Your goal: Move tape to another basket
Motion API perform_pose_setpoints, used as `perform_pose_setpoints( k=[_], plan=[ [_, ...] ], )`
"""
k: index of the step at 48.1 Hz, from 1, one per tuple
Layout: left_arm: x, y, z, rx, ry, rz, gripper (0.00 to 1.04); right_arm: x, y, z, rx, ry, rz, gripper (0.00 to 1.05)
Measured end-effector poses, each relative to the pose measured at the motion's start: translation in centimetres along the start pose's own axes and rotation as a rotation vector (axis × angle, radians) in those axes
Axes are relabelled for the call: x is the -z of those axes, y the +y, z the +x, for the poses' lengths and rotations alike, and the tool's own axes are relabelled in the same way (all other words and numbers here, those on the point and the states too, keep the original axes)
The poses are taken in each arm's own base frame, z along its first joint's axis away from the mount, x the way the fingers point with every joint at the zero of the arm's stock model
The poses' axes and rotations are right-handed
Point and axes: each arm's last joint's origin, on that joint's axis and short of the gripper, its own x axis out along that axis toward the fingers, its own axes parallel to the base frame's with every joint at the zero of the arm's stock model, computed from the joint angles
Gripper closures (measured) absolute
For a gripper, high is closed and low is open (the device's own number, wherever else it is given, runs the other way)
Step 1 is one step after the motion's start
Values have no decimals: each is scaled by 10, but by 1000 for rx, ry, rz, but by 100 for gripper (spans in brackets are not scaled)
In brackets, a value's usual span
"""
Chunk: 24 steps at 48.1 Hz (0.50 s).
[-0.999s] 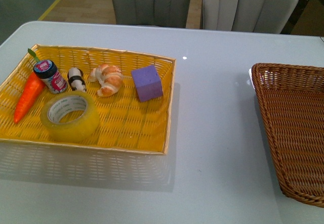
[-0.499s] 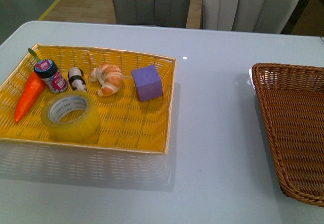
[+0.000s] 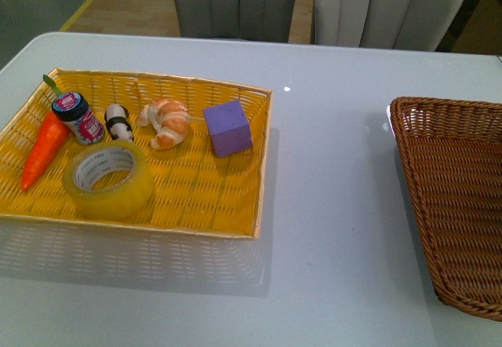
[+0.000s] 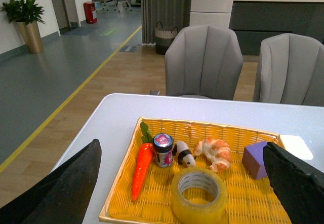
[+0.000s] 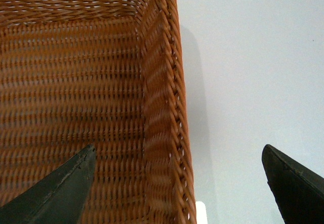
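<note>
The tape (image 3: 108, 179), a wide yellowish roll with a white printed core, lies flat in the front left of the yellow tray (image 3: 204, 206); it also shows in the left wrist view (image 4: 198, 195). The dark brown wicker basket (image 3: 455, 206) stands at the right edge of the table and holds nothing that I can see. Neither arm shows in the front view. My left gripper (image 4: 185, 183) is open, above and short of the tape. My right gripper (image 5: 177, 183) is open over the brown basket's rim (image 5: 169, 133).
The yellow tray also holds a toy carrot (image 3: 43, 149), a small jar (image 3: 78, 118), a panda figure (image 3: 118, 122), a croissant (image 3: 167, 123) and a purple block (image 3: 228, 128). Two grey chairs (image 3: 314, 5) stand behind the white table (image 3: 329, 166).
</note>
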Motion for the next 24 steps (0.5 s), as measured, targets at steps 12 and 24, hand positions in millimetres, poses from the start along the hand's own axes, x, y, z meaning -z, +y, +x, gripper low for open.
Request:
perform_pose_setpoints(
  k=[12, 24],
  plan=[
    [0, 0, 0, 0, 0, 0, 9, 4, -12, 48, 32, 100, -12, 9],
    [0, 0, 0, 0, 0, 0, 9, 8, -2, 80, -21, 146, 3, 9]
  ],
)
